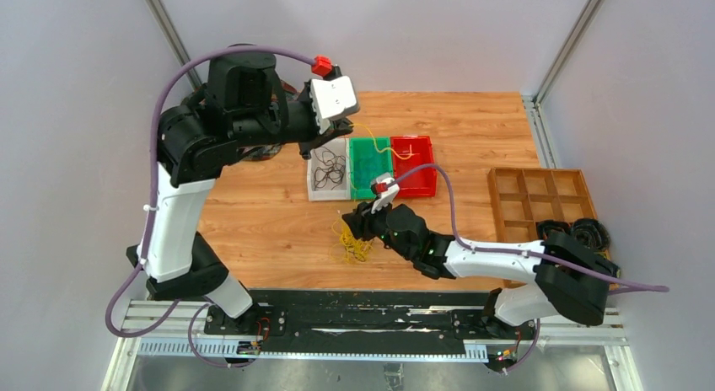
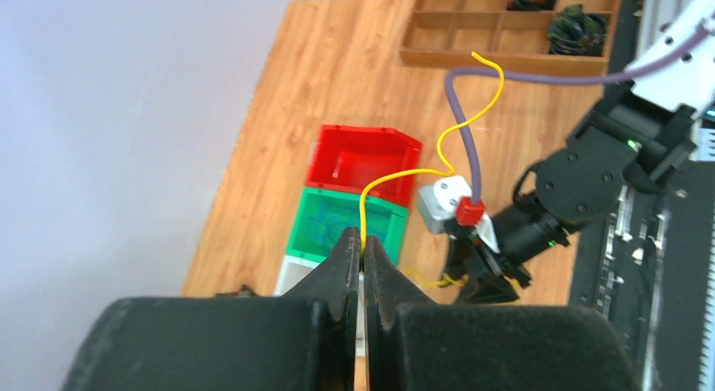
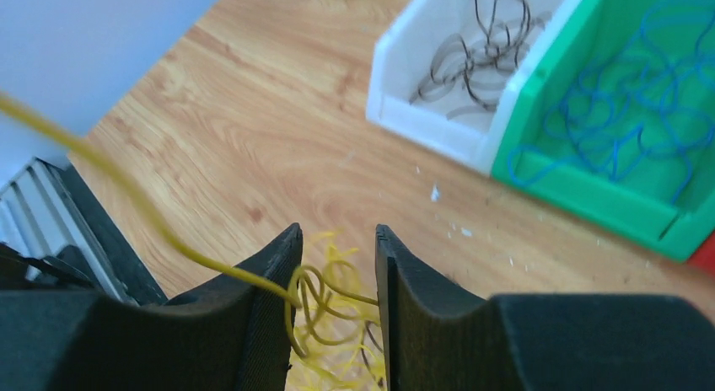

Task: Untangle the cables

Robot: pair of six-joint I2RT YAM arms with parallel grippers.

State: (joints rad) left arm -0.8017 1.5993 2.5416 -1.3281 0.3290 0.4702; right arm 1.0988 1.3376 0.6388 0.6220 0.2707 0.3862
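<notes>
My left gripper (image 2: pixel 363 243) was pressed together on a single yellow cable (image 2: pixel 396 177), pinching it right at the fingertips. It hung in the air just left of the green bin (image 1: pixel 368 194), over the far end of the white bin (image 1: pixel 314 191) that touched the green bin's left side. From the jaws the cable curved across the green bin's far end to the red bin (image 1: pixel 419 185), which sat against its right side. In the left wrist view, the right arm's purple hose (image 2: pixel 463 130) crossed the cable's free stretch.

My right gripper (image 3: pixel 337 239) was low over the table (image 1: pixel 270 214) on the near side of the green bin, its jaws spread. Loops of the yellow heap (image 3: pixel 330 328) lay in the gap between them, and one yellow strand ran up past a finger (image 3: pixel 268 273). I could not tell whether the other finger touched anything.

Blue cables (image 3: pixel 626 131) lay curled inside the green bin, and black cables (image 3: pixel 482 52) lay in the white one. Well to the right of the green bin stood a wooden tray (image 1: pixel 540 198) with dividers. Black coils (image 1: pixel 582 232) lay at the tray's near right corner, partly hidden by the right arm.
</notes>
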